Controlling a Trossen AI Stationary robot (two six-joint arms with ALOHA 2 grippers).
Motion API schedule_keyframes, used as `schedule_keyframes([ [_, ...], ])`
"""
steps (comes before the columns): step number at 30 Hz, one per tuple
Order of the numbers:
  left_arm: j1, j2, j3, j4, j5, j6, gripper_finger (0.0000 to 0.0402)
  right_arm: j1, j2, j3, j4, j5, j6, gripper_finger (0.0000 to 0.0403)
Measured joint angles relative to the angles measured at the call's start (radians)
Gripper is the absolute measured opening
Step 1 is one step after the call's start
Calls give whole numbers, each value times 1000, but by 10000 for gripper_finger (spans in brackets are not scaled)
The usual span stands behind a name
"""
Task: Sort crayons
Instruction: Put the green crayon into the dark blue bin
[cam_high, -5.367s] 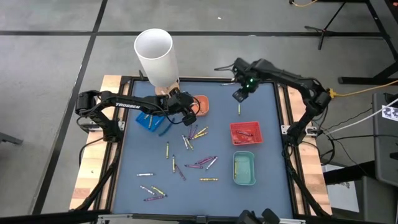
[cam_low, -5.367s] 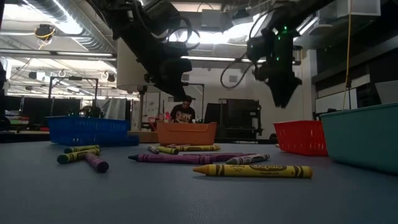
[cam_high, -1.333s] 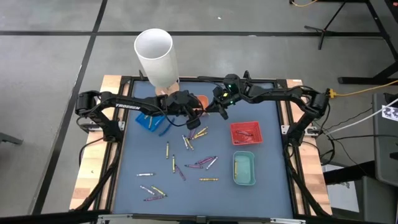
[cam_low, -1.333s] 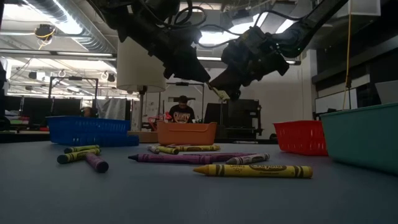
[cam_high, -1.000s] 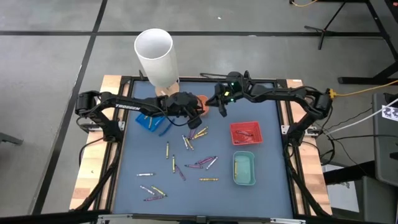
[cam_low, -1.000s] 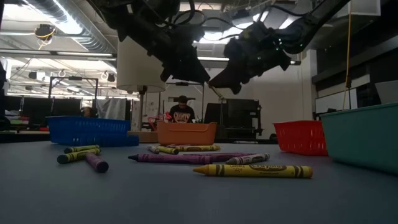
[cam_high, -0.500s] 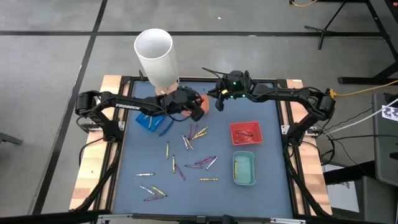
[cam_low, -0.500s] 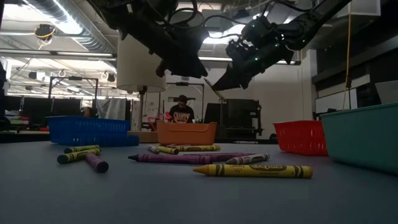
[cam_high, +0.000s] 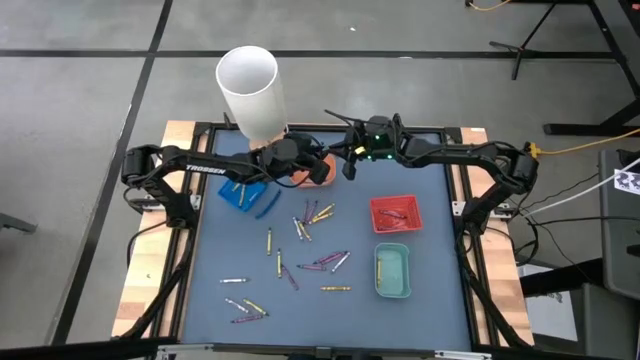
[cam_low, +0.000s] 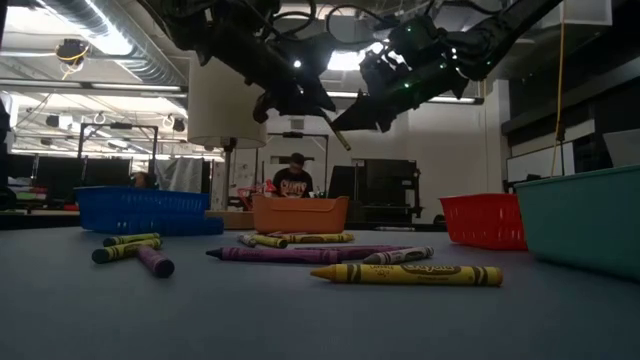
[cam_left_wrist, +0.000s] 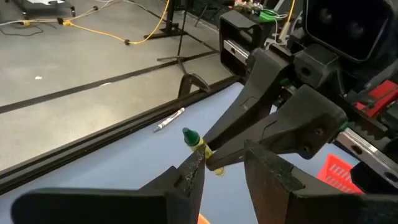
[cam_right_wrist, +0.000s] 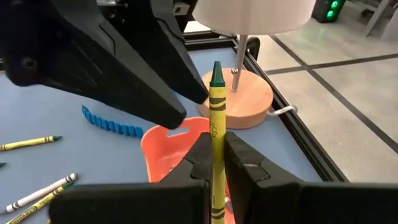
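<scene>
Currently right gripper (cam_right_wrist: 216, 163) clamps a yellow crayon (cam_right_wrist: 216, 134) above orange tray (cam_right_wrist: 171, 140); left gripper (cam_left_wrist: 221, 168) part open beside it.

"TROSSEN" runs along the left arm (cam_high: 205, 170); "Crayola" marks a yellow crayon (cam_low: 405, 273).

Over the far edge of the blue worktop (cam_high: 430, 200) the air is crowded: the left gripper (cam_high: 318, 172) and the right gripper (cam_high: 348, 170) meet tip to tip above the small orange plastic tray (cam_high: 312, 170). The tall white cylinder on its round wooden base (cam_high: 250, 90) blocks the far left corner. Loose crayons (cam_high: 320, 262) litter the middle. Bare mat lies along the near edge and between the small red tray (cam_high: 396, 214) and the far right corner.
</scene>
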Motion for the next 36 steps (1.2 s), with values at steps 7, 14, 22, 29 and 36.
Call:
schedule_keyframes([
  [7,-1,0,0,1,3,-2,96,22,1,0,-1,6,-15,21],
  [14,-1,0,0,1,4,-2,96,23,1,0,0,5,-20,21],
  [22,-1,0,0,1,1,-1,96,23,1,0,39,3,-26,21],
  [29,-1,0,0,-1,-4,2,79,23,1,0,49,1,-26,21],
  [36,0,0,0,-3,-8,8,28,23,1,0,45,-1,-26,21],
])
